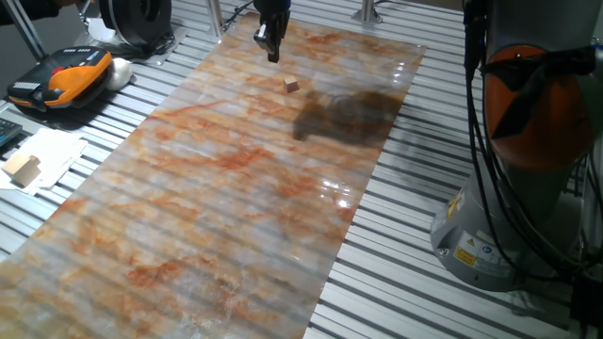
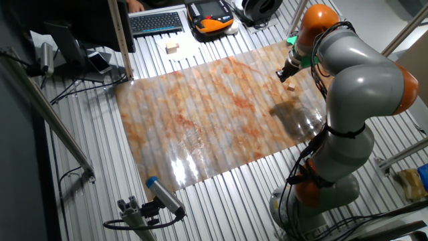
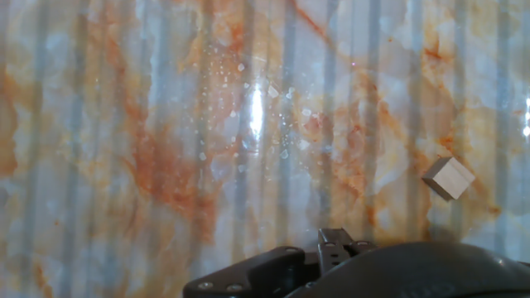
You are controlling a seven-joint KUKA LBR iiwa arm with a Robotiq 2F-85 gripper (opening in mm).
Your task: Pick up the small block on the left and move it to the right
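Observation:
The small block (image 1: 290, 85) is a tiny light-tan wooden cube lying on the marbled orange-grey mat (image 1: 217, 207), near its far end. It also shows in the other fixed view (image 2: 291, 86) and at the right of the hand view (image 3: 448, 178). My gripper (image 1: 272, 49) hangs well above the mat, just beyond the block and apart from it, and holds nothing. It also shows in the other fixed view (image 2: 284, 73). The hand view shows the dark gripper body (image 3: 331, 265) and the fingertips pressed together, so the jaws are shut.
A larger pale wooden block (image 1: 23, 169) lies on white paper off the mat's left side. An orange-black pendant (image 1: 66, 75) lies beyond it. The arm's base (image 1: 513, 188) stands right of the mat. A keyboard (image 2: 155, 22) lies at the far end in the other fixed view.

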